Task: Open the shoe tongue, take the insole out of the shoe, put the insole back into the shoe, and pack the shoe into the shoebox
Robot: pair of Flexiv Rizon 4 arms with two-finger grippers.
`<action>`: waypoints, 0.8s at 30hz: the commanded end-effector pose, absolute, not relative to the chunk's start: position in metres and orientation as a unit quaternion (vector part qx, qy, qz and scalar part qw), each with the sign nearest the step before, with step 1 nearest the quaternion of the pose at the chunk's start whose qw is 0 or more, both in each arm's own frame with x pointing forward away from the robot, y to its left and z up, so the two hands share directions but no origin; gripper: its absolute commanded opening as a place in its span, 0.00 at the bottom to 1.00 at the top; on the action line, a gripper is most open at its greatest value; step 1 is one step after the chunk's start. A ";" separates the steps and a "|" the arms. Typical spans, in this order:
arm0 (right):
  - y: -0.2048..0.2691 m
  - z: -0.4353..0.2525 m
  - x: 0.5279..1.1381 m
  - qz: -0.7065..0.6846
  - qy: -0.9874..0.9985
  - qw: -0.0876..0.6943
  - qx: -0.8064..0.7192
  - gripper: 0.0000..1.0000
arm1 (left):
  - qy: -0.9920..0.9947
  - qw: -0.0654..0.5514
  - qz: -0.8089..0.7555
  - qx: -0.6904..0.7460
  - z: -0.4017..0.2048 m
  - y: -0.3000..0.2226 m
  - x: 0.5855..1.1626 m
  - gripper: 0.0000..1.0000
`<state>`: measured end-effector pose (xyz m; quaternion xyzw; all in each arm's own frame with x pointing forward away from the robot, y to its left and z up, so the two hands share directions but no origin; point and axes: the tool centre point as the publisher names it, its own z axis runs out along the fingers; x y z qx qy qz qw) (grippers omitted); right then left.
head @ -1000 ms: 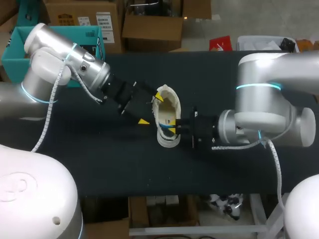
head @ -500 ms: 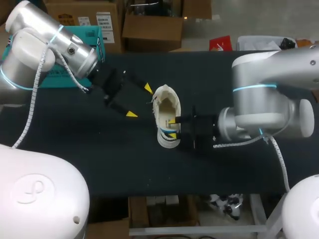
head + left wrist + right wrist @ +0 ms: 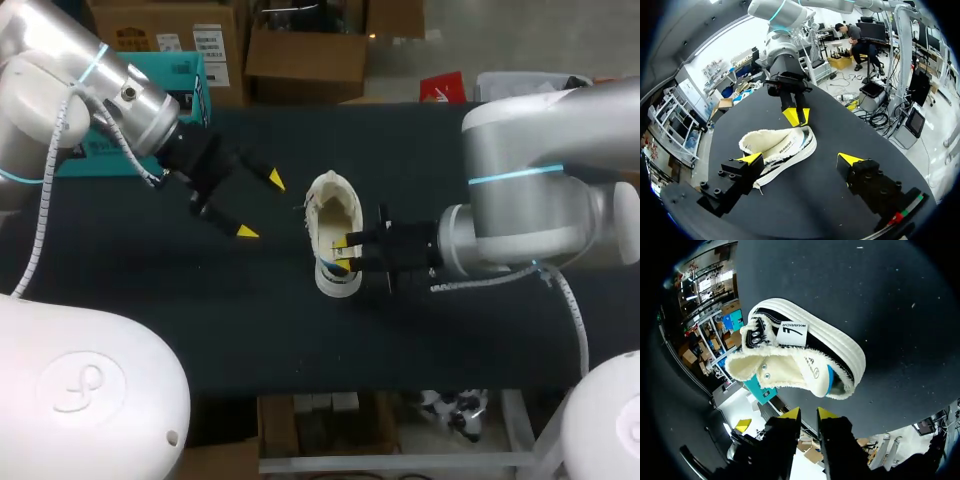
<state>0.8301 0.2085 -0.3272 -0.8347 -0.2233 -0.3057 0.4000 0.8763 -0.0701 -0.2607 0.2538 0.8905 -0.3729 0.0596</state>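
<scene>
Black cloth covers the tabletop (image 3: 450,330), and I have both arms in over it. My right end effector (image 3: 344,253) is narrowed almost shut with nothing between its yellow tips, right at the heel opening of the cream fleece-lined shoe with the thick white sole (image 3: 335,225). A strip of blue insole (image 3: 829,377) shows inside the heel. My left end effector (image 3: 260,206) is spread wide and empty, near the shoe's other side but apart from it. The shoe sits mid-tabletop between the two.

My worry: nothing braces the shoe, so a push from the narrowed fingers could slide or roll it instead of catching the insole.

Count: one shoe, one insole, two end effectors, and one teal box (image 3: 178,66) at the far left, likely the shoebox.
</scene>
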 end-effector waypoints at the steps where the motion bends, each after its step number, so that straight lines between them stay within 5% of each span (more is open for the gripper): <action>1: 0.216 -0.333 0.844 -0.281 -0.245 0.404 -0.836 0.00 | 0.954 0.049 -0.250 0.161 -0.253 -0.057 0.875 1.00; 9: 0.224 -0.364 0.873 -0.247 -0.259 0.412 -0.838 0.00 | 0.954 0.049 -0.250 0.161 -0.253 -0.057 0.875 1.00; 14: 0.226 -0.378 0.877 -0.239 -0.260 0.403 -0.845 0.00 | 0.975 -0.040 -0.166 -0.143 -0.245 -0.065 0.899 1.00; 16: 0.224 -0.381 0.875 -0.239 -0.259 0.402 -0.845 0.00 | 0.948 -0.009 -0.107 -0.301 -0.246 -0.063 0.908 1.00; 24: 0.218 -0.394 0.869 -0.226 -0.255 0.373 -0.863 0.00 | 0.943 -0.001 -0.100 -0.318 -0.245 -0.060 0.908 1.00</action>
